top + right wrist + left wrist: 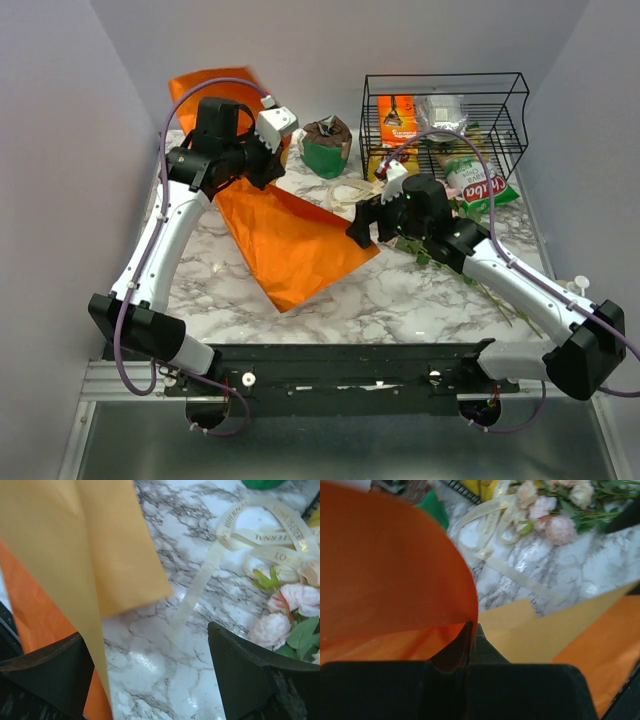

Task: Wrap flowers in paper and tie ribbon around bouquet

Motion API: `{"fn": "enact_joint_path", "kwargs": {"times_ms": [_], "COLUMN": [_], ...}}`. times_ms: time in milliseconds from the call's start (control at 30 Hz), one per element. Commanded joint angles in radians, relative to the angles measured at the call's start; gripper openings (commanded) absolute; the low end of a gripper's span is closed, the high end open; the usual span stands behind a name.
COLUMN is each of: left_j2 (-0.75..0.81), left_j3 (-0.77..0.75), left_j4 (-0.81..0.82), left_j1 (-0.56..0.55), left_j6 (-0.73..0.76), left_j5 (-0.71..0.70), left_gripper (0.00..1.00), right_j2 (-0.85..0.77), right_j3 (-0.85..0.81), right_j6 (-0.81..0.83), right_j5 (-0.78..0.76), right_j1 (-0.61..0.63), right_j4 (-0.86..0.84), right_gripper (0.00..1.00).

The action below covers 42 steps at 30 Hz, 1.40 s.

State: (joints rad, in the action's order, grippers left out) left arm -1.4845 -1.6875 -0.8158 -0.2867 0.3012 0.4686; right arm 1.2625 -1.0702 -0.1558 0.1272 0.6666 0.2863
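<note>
On marble table (400, 290) | left claw (471, 630) clamped on paper (290, 240) | right claw (145, 635) apart beside ribbon (200, 587), flowers (295, 597)

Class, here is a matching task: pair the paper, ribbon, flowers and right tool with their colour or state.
1 paper
2 ribbon
3 flowers
4 right tool

A open
B cream, lying in loose loops on the table
C orange, pinched in the left tool
D pink and cream, with green leaves

Pairs: 1-C, 2-B, 3-D, 4-A
</note>
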Motion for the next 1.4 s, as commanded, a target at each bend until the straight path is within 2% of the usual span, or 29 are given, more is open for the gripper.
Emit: {"fn": "enact_joint_path", "kwargs": {"times_ms": [0, 100, 200, 267, 333, 433, 567, 800, 1000, 1067, 1167, 1200, 1267, 1300, 1367], "left_j2": [0.015, 0.039, 0.092, 0.127, 0.141, 0.142, 0.066, -0.140, -0.333, -0.377, -0.390, -0.384, -0.349, -0.338, -0.304], "left_j3": [-0.174, -0.219, -0.174, -0.140, -0.097, -0.064, -0.084, -0.279, -0.510, -0.570, -0.678, -0.696, -0.698, -0.698, -0.702], "left_j4": [-0.296, -0.407, -0.456, -0.427, -0.373, -0.281, -0.201, -0.086, -0.072, -0.101, -0.152, -0.157, -0.155, -0.152, -0.131], "left_j1": [-0.037, -0.035, -0.031, -0.023, -0.022, -0.022, -0.034, -0.049, -0.100, -0.133, -0.196, -0.256, -0.307, -0.353, -0.377], "left_j6": [0.242, 0.315, 0.360, 0.334, 0.296, 0.231, 0.069, -0.124, -0.154, -0.155, -0.126, -0.122, -0.126, -0.140, -0.189], "left_j5": [0.328, 0.360, 0.312, 0.251, 0.203, 0.121, 0.074, -0.088, -0.156, -0.115, -0.094, -0.096, -0.073, -0.008, 0.098], "left_gripper": [0.00, 0.00, 0.00, 0.00, 0.00, 0.00, 0.00, 0.00, 0.00, 0.00, 0.00, 0.00, 0.00, 0.00, 0.00], "right_j2": [0.021, 0.002, -0.044, -0.101, -0.173, -0.238, -0.296, -0.414, -0.469, -0.492, -0.508, -0.505, -0.505, -0.509, -0.518], "right_j3": [0.067, 0.108, 0.141, 0.136, 0.122, 0.107, 0.050, -0.097, -0.207, -0.205, -0.182, -0.180, -0.189, -0.194, -0.207], "right_j6": [-0.077, -0.111, -0.116, -0.068, 0.002, 0.064, 0.093, 0.059, 0.096, 0.085, 0.073, 0.065, 0.021, 0.004, -0.022], "right_j5": [0.038, 0.072, 0.118, 0.172, 0.290, 0.328, 0.408, 0.459, 0.456, 0.398, 0.226, 0.116, -0.042, -0.221, -0.346], "right_j1": [-0.059, -0.111, -0.134, -0.137, -0.139, -0.140, -0.150, -0.150, -0.150, -0.150, -0.150, -0.150, -0.150, -0.150, -0.151], "right_j4": [-0.030, -0.059, -0.116, -0.127, -0.147, -0.148, -0.113, -0.018, 0.086, 0.102, 0.128, 0.155, 0.186, 0.217, 0.234], "right_gripper": [0.98, 1.00, 1.00, 1.00, 1.00, 1.00, 1.00, 1.00, 1.00, 1.00, 1.00, 1.00, 1.00, 1.00, 1.00]}}
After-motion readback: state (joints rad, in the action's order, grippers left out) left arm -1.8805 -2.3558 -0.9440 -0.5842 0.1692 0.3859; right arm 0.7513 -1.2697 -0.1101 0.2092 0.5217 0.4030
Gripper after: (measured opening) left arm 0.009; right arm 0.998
